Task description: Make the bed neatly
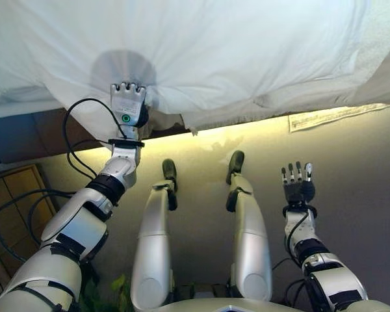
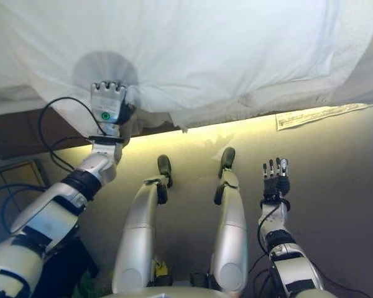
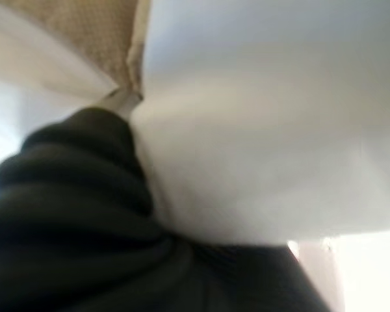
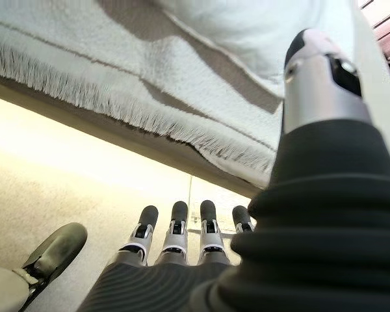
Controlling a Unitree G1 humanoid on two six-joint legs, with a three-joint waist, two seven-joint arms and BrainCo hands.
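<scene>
A white duvet (image 1: 234,52) covers the bed across the top of both eye views, its edge hanging over the bed's near side. My left hand (image 1: 128,104) reaches up to that edge, its fingers curled into the cloth, and folds fan out from the grip. In the left wrist view the duvet (image 3: 260,143) presses against the hand's dark cover (image 3: 71,214). My right hand (image 1: 298,188) hangs low at the right over the floor, apart from the bed. Its fingers (image 4: 175,240) are straight and hold nothing.
A textured white blanket with a fringe (image 4: 117,97) lies under the duvet at the bed's right side (image 1: 383,78). The dark bed base (image 1: 26,133) shows at the left above a wooden cabinet (image 1: 13,195). A paper strip (image 1: 328,116) lies on the beige floor.
</scene>
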